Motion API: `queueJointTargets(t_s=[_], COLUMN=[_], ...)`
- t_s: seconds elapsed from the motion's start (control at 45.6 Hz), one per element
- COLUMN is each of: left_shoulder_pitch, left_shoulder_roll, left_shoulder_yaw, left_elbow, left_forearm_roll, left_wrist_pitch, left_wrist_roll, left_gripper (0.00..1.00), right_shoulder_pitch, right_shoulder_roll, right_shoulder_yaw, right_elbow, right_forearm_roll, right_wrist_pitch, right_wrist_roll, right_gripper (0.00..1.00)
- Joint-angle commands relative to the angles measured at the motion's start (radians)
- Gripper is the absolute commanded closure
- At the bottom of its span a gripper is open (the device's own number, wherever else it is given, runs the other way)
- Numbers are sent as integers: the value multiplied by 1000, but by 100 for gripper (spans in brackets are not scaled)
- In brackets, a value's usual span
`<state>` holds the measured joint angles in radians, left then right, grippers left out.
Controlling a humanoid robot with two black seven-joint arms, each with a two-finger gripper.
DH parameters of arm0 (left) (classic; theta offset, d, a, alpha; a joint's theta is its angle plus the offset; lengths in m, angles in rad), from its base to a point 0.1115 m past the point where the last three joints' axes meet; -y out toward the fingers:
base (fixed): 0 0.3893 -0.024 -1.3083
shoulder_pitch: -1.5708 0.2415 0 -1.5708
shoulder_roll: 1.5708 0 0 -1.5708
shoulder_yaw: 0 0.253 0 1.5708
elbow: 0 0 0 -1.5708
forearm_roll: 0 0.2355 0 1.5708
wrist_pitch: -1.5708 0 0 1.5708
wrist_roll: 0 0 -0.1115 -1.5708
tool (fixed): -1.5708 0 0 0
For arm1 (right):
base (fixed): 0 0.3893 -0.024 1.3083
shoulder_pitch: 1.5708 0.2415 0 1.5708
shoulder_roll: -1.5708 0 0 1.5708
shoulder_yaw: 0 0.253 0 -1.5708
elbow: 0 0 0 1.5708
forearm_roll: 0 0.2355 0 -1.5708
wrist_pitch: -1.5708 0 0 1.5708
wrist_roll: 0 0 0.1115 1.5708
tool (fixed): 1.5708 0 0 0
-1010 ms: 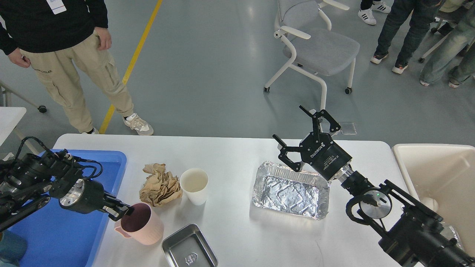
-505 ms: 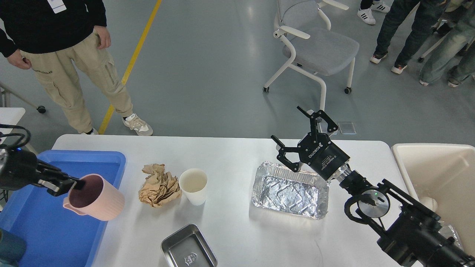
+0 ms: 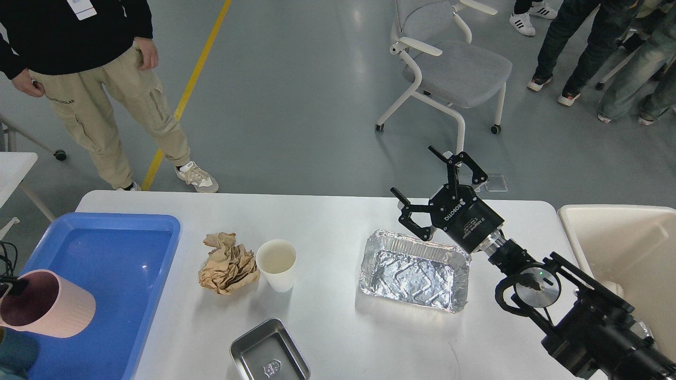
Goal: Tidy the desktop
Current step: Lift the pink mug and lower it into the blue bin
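Observation:
The white desktop [image 3: 327, 221] holds a crumpled brown paper ball [image 3: 228, 262], a white paper cup [image 3: 276, 264], an empty foil tray [image 3: 414, 269] and a small steel dish [image 3: 269, 352] at the front edge. A pink ribbed cup [image 3: 50, 312] hangs tilted over the front left of the blue tray [image 3: 111, 243]. Only a black fingertip of my left gripper [image 3: 9, 287] shows at the view's left edge, on the cup's rim. My right gripper [image 3: 416, 177] is open and empty above the foil tray's far edge.
A cream bin [image 3: 618, 237] stands off the table's right end. A dark teal object [image 3: 13, 345] sits at the bottom left by the blue tray. A person [image 3: 95, 79] stands beyond the far left corner, and a grey chair [image 3: 454, 68] stands behind the table.
My left arm has carried the pink cup from beside the paper ball leftward over the blue tray, almost out of view. The right gripper has barely shifted.

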<state>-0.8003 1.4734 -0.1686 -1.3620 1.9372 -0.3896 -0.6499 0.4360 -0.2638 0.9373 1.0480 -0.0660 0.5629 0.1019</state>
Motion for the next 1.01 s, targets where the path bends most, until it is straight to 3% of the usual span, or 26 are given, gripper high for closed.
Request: queueJointTargets(t_s=[0.0,0.329,0.768,0.9,0.988], left_shoulder_pitch=[35,50,181,185,196], left_shoulder_roll=[-34,-200,-305,-309,-326], left_shoulder_yaw=[31,35,34,32,31], left_elbow=[84,273,304,304,304], left_forearm_roll=[0,-4,-11,-29,-76], left_wrist_pitch=[69,104,159,159,159], left_wrist_roll=[3,3,18,18,19], left_gripper=[97,96,88,73,55], right_shoulder_pitch=[-2,-5,-5,-6,-6], right_shoulder_roll=[0,-2,-2,-9,-9], right_shoulder_yaw=[-2,-2,-2,-2,-2], right_elbow=[9,12,10,12,12], right_forearm_roll=[0,-1,-1,-1,-1], right_wrist_pitch=[0,0,0,0,-1], right_wrist_roll=[1,-1,1,1,1], right_gripper=[0,0,0,0,0])
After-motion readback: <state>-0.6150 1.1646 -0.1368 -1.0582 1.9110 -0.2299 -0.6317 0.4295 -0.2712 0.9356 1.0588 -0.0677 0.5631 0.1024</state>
